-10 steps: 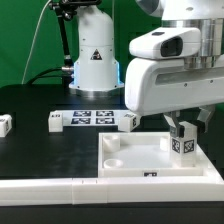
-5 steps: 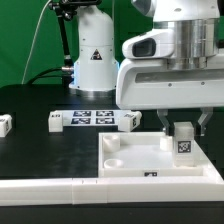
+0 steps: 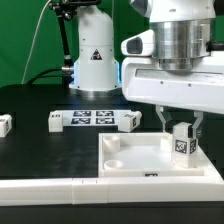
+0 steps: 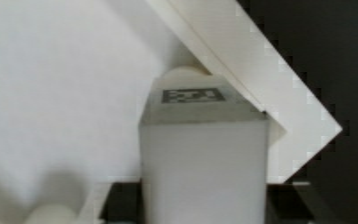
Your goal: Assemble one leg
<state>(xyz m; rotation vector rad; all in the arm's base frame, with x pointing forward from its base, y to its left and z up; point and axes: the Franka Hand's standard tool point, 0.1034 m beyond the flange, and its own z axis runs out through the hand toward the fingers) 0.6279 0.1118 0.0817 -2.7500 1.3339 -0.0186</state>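
My gripper is shut on a leg, a small white block with a black-and-white tag facing the camera. It holds the leg upright at the near corner, on the exterior view's right, of the large white square panel. Whether the leg touches the panel I cannot tell. In the wrist view the leg fills the middle between dark fingers, with the panel behind it. Three more legs lie on the black table: one at the exterior view's left edge, one and one.
The marker board lies between two of the loose legs. The arm's white base stands behind it. A long white rail runs along the front edge beside the panel. A round socket shows in the panel's near left corner.
The hand has turned about its vertical axis above the panel. The leg stays in the gripper at nearly the same spot over the panel's corner.
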